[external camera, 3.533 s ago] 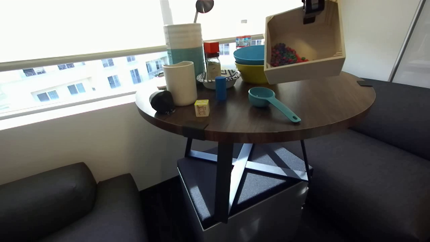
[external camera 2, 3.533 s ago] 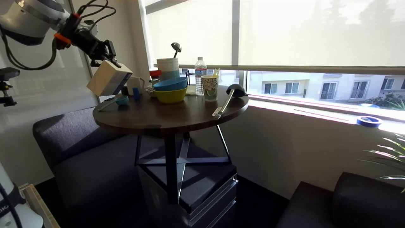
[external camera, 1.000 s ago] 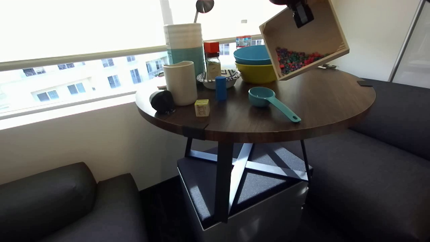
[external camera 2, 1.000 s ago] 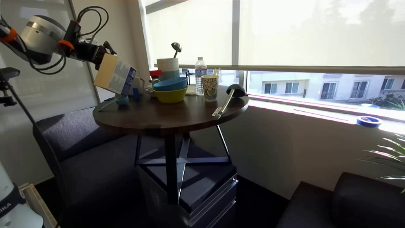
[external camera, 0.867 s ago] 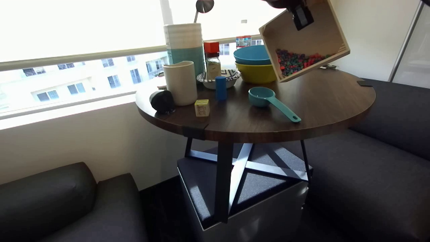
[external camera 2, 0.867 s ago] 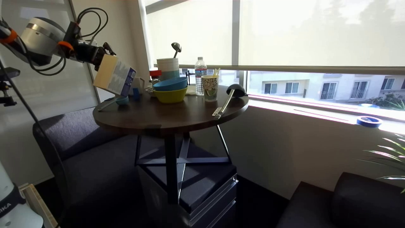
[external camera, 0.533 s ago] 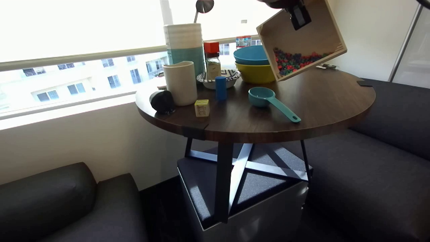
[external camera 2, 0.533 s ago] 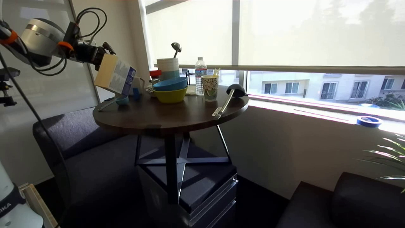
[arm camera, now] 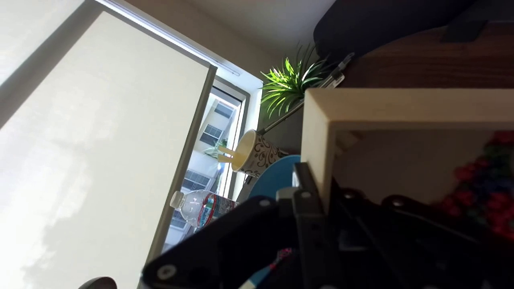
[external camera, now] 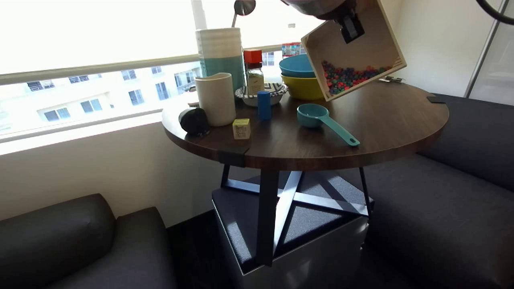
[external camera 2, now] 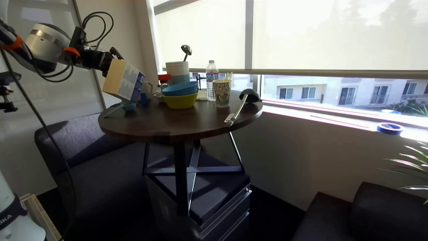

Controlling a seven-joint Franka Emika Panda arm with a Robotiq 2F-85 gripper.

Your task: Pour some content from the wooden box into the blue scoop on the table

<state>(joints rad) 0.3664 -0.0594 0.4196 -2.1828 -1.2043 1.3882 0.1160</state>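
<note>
Pinching the tilted wooden box (external camera: 361, 52) in the jaws, label (external camera 2: 130, 80) showing only in an exterior view

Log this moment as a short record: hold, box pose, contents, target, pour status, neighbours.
hold: gripper shut on one wall of the wooden box
box pose: raised and tilted
contents: small colourful pieces, heaped in the box's lower part
target: blue scoop, resting on the table
pour status: no pieces visible in the scoop
neighbours: blue bowl stacked on yellow bowl; blue cylinder
</note>
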